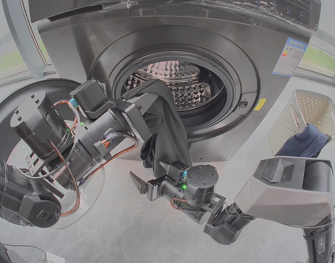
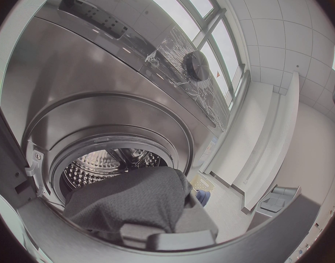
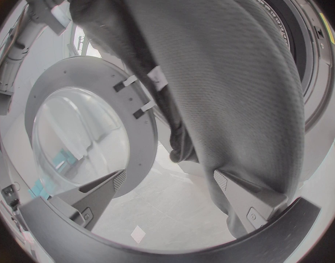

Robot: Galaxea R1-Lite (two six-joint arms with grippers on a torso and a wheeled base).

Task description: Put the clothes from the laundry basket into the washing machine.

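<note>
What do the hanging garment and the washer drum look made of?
Garment: dark grey cloth, likely knit, matte; fine grainy texture shows and it drapes limp. Drum: probably stainless steel, polished; it gleams and is punched with rows of holes.

Tiled floor (image 1: 138, 231) bears washing machine (image 1: 226, 33), laundry basket (image 1: 282, 126).

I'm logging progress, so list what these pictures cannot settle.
- Lower half of the drum: head and left wrist views, behind the dark garment.
- Bottom of the laundry basket: head view, covered by the blue garment and the right arm.
- Full extent of the blue garment: head view, behind the right arm.
</note>
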